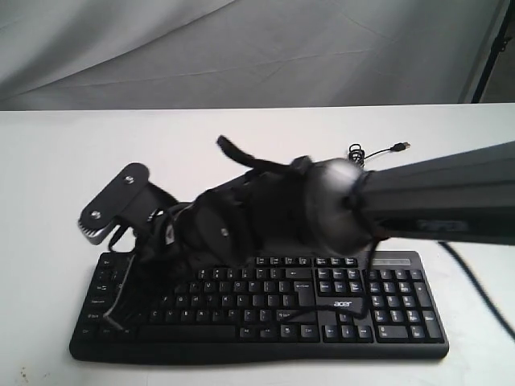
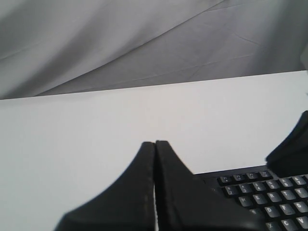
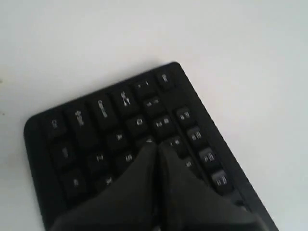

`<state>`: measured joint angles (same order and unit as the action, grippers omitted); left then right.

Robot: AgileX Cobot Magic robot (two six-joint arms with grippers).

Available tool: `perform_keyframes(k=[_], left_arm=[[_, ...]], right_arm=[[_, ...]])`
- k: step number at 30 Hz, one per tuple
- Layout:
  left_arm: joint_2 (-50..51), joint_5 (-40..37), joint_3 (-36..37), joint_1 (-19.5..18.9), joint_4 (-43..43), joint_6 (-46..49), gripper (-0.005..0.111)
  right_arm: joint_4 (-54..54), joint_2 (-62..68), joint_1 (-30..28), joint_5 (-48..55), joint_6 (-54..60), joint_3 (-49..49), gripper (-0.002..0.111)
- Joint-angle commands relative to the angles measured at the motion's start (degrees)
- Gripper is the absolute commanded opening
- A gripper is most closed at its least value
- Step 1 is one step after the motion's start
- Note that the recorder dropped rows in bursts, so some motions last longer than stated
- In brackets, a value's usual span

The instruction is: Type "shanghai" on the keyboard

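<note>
Right gripper (image 3: 156, 148), fingers pressed together into one blunt point, angles down over the letter keys at the left end of the keyboard (image 1: 265, 310), which lies directly beneath it on the white table (image 1: 48, 153). The shut tip likely serves as a single fingertip, narrow enough to strike one key; which key sits under it is too blurred to read. The right arm stretches low across the board from the number-pad end. The left gripper (image 2: 155, 147), likewise pressed together, hovers over bare table with the keyboard's corner just beside it, seemingly parked out of the way.
</note>
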<state>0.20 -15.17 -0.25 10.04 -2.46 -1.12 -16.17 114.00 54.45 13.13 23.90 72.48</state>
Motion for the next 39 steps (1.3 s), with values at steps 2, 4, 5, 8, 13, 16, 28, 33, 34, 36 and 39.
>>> perform_keyframes(k=[2, 4, 5, 8, 13, 16, 28, 33, 34, 36, 39], left_arm=[[-0.2, 0.33, 0.25, 0.2, -0.27, -0.16, 0.0], [-0.2, 0.33, 0.25, 0.2, -0.27, -0.16, 0.0], [-0.2, 0.33, 0.25, 0.2, -0.27, -0.16, 0.0], [-0.2, 0.33, 0.25, 0.2, -0.27, -0.16, 0.0], [-0.2, 0.33, 0.25, 0.2, -0.27, -0.16, 0.0], [-0.2, 0.33, 0.25, 0.2, -0.27, -0.16, 0.0], [-0.2, 0.33, 0.25, 0.2, -0.27, -0.16, 0.0], [-0.2, 0.33, 0.25, 0.2, -0.27, -0.16, 0.0], [-0.2, 0.33, 0.25, 0.2, -0.27, -0.16, 0.0], [-0.2, 0.33, 0.25, 0.2, -0.27, -0.16, 0.0], [-0.2, 0.33, 0.25, 0.2, -0.27, -0.16, 0.0]], right_arm=[[-2.14, -9.45, -2.61, 0.06, -2.05, -11.4, 0.0], [-2.14, -11.3, -2.61, -1.88, -2.15, -15.3, 0.0], [-2.14, -11.61, -2.61, -2.94, -2.15, -16.81, 0.0], [-2.14, -11.43, -2.49, -4.66, -2.15, -19.48, 0.0], [-2.14, -10.66, -1.89, -8.32, -1.46, -20.37, 0.0], [-1.73, -9.9, -0.18, -10.48, -1.24, -20.37, 0.0], [-1.32, -5.84, 1.1, -15.57, -1.24, -20.37, 0.0], [-1.32, -5.06, 1.1, -15.99, -1.24, -20.37, 0.0], [-1.32, -4.81, 1.1, -16.0, -1.24, -20.37, 0.0], [-1.32, -4.41, 0.98, -16.15, -1.24, -20.37, 0.0], [-1.32, -4.27, 0.98, -16.25, -1.24, -20.37, 0.0]])
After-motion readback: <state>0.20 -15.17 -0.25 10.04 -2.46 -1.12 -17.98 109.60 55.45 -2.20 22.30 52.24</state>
